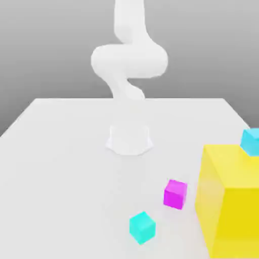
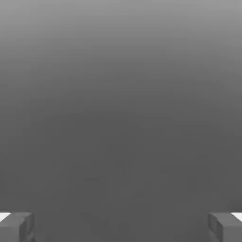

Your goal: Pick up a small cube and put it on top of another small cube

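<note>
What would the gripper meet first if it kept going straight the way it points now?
Nothing that shows: between the gripper's open fingertips the hand view has just grey background, so the way looks free, though depth is unclear.

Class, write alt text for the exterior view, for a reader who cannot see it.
A small magenta cube sits on a white table between a cyan cube nearer the camera and a big yellow block at the exterior view's right. Another cyan cube shows behind the block's top, and a white robot arm rises behind.
</note>
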